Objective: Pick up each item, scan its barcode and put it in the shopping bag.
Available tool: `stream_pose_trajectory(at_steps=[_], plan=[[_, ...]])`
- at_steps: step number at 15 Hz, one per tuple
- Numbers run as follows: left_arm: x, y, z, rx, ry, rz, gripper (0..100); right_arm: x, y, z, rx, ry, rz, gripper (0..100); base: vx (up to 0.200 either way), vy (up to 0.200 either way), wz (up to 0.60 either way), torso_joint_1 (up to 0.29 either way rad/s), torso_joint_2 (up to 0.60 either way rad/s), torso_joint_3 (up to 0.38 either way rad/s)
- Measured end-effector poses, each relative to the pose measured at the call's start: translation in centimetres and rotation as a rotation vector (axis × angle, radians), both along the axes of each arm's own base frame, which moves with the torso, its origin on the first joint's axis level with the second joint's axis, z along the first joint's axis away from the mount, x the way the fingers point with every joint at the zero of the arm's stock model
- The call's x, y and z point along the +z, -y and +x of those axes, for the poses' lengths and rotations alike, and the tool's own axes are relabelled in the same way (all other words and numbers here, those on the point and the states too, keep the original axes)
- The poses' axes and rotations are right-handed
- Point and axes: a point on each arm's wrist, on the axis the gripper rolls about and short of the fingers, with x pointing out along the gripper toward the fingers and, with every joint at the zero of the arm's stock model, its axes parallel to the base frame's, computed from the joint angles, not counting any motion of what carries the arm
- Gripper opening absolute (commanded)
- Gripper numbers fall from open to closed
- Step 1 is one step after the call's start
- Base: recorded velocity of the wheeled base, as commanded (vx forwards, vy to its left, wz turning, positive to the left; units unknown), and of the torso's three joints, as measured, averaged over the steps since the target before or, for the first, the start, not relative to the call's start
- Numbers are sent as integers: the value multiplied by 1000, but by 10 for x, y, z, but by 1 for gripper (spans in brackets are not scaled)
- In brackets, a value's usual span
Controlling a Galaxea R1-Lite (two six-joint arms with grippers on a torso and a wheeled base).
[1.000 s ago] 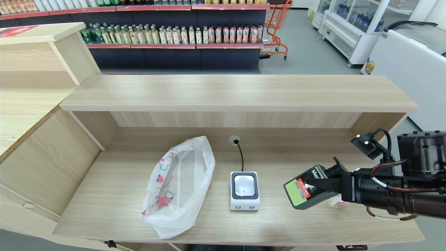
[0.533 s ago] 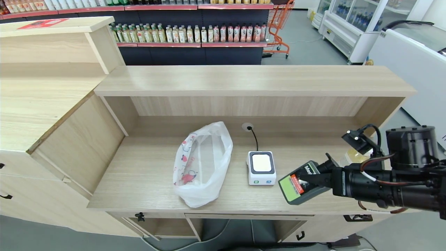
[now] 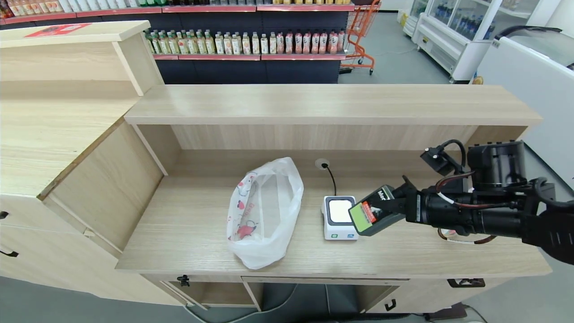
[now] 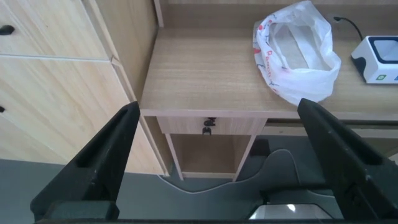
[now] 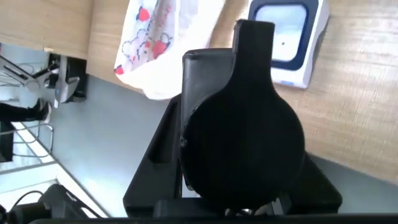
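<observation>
Head view: I see the right gripper (image 3: 381,211) clamped on a green-faced box (image 3: 368,218), above the right edge of the barcode scanner (image 3: 335,211). The shopping bag (image 3: 262,213) lies left of the scanner on the bench (image 3: 188,224).

Left wrist view: the left gripper (image 4: 217,109) is spread wide, off the bench front.

1. The pale wooden bench (image 3: 188,224) lies under the right claw (image 3: 380,211) and runs off to its left.
2. A raised top ledge (image 3: 332,104) of the same wood stands beyond the claw and higher than it.
3. Store shelves (image 3: 251,67) with rows of bottles (image 3: 251,43) stand far beyond the claw, past the ledge.
4. An orange shopping cart (image 3: 358,40) stands at the shelves' end, far beyond the claw.
5. Glass-door coolers (image 3: 453,36) stand far beyond the claw, to its right.
6. A taller side counter (image 3: 54,112) stands well to the claw's left, with a red sheet (image 3: 56,29) on top.
7. A small dark latch (image 3: 182,281) hangs below the bench's front edge, lower than the claw and to its left.
</observation>
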Motion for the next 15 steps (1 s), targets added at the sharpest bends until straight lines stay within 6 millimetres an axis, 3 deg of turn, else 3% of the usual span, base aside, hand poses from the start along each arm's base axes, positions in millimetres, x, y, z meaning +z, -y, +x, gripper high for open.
stream_pose_trajectory(at_steps=[4,15], plan=[[0,0,0,0,0,-1,100,-8,-5,24,-14,26,-59,0,0,0,0,0,0,0],[0,0,0,0,0,-1,100,-70,-27,72,48,43,-171,0,0,0,0,0,0,0]])
